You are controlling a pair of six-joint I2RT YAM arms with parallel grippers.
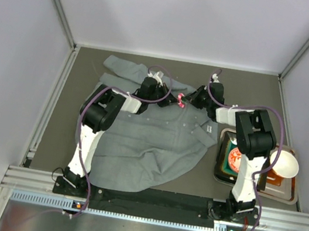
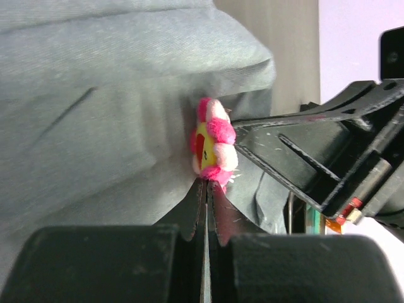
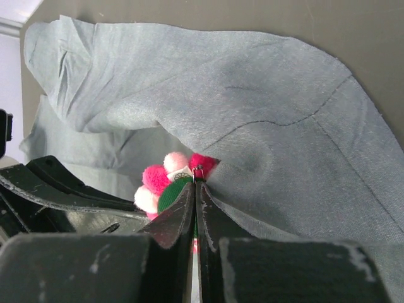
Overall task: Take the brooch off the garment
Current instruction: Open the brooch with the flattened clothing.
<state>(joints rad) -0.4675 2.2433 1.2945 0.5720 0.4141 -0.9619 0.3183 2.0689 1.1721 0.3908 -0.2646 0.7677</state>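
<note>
The grey garment (image 1: 150, 138) lies rumpled on the dark table. The pink brooch (image 1: 179, 101) sits near its collar, between both grippers. My left gripper (image 1: 171, 97) is shut, its tips pinching the brooch's lower petal. In the left wrist view (image 2: 207, 183) the brooch (image 2: 213, 146) shows its yellow centre against the garment (image 2: 95, 126). My right gripper (image 1: 191, 102) is shut on the brooch from the other side. In the right wrist view (image 3: 197, 182) its tips close at the metal pin on the brooch's green back (image 3: 167, 186), against a raised fold of garment (image 3: 265, 113).
A metal tray (image 1: 290, 196) at the right holds a white bowl (image 1: 286, 164) and a red-and-green packet (image 1: 234, 157). Grey enclosure walls stand on three sides. The right arm's fingers (image 2: 315, 148) reach in beside the brooch in the left wrist view.
</note>
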